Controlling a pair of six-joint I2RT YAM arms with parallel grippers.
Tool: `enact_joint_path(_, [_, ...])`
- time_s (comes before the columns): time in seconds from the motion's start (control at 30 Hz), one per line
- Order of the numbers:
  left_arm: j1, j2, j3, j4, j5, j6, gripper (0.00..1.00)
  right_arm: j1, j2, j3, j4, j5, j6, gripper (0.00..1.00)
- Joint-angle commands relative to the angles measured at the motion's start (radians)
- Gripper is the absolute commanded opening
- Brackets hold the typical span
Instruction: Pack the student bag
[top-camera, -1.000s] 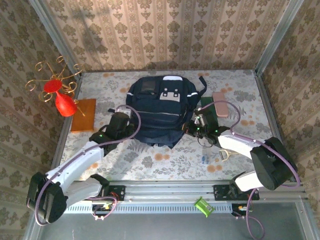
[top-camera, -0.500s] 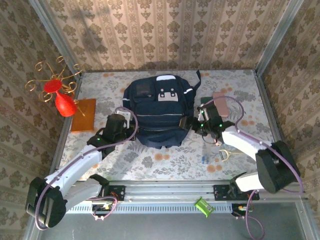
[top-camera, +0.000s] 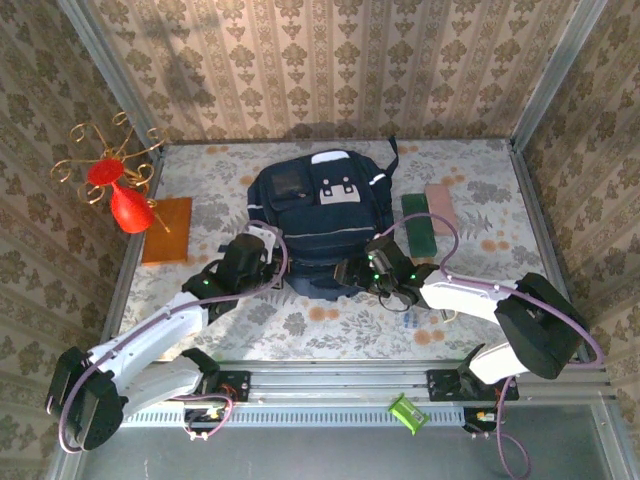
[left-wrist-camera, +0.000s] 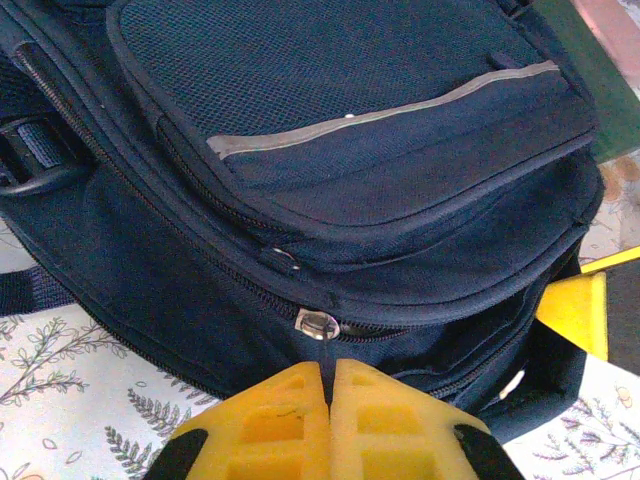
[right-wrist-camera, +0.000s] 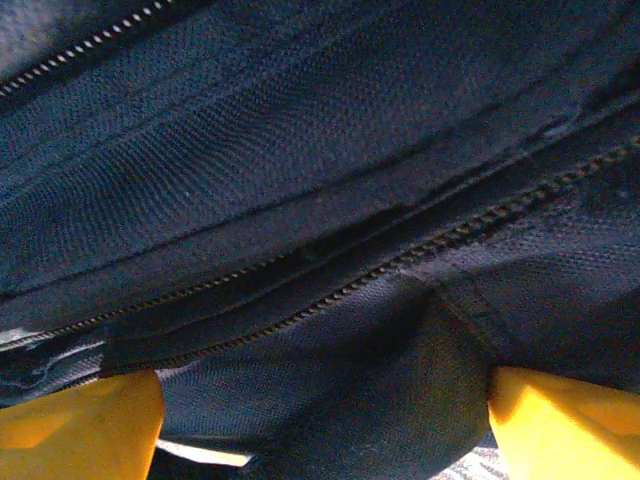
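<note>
- Student bag (top-camera: 318, 205) is lying flat on the floral bench (top-camera: 470, 165), just beyond both pincers, its near edge reaching them.
- At the bag's near left corner the left pincer (top-camera: 263, 243) is sitting. In the left wrist view its yellow fingers (left-wrist-camera: 270, 420) are pressing together with no gap between them.
- Right at the tips of that closed pincer a metal zip pull (left-wrist-camera: 318, 325) is lying on the zip line that is running across the bag's side. Whether its tab is caught between the pads I cannot tell.
- Further beyond the left pincer a pale grey stripe (left-wrist-camera: 380, 115) is crossing the front pocket, and a dark strap buckle (left-wrist-camera: 35, 165) is showing off to the pincer's left.
- At the bag's near right edge the right pincer (top-camera: 362, 268) is reaching in. In the right wrist view its two yellow fingers (right-wrist-camera: 80, 425) are standing wide apart, one at each lower corner.
- Navy fabric of the bag is bulging into the gap between those spread fingers, and a zip line (right-wrist-camera: 400, 265) is running slantwise just beyond them. Whether the fingers are squeezing the fabric I cannot tell.
- Beyond and to the right of the right pincer, apart from it, a green book (top-camera: 420, 228) is lying on the bench, with a pink flat item (top-camera: 440, 205) just beside its far right edge.
- Well apart to the left of the left pincer an orange board (top-camera: 167, 230) is resting, with a red vase (top-camera: 125, 205) standing at its far left corner.
</note>
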Motion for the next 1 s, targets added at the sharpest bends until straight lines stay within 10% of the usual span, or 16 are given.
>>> enact_joint_path(0.0, [-0.015, -0.040, 0.030, 0.018, 0.000, -0.006, 0.00, -0.001, 0.001, -0.024, 0.004, 0.154, 0.050, 0.78])
enact_joint_path(0.3, [-0.015, -0.056, 0.042, -0.047, -0.110, 0.041, 0.00, -0.033, 0.002, -0.031, -0.023, 0.219, 0.004, 0.25])
enact_joint_path(0.53, [0.083, -0.043, 0.041, -0.118, -0.290, 0.109, 0.00, -0.132, -0.126, -0.064, -0.073, 0.191, -0.072, 0.02])
enact_joint_path(0.97, [0.382, 0.164, 0.122, 0.062, -0.169, 0.175, 0.00, -0.240, -0.258, -0.027, -0.184, 0.137, -0.175, 0.00])
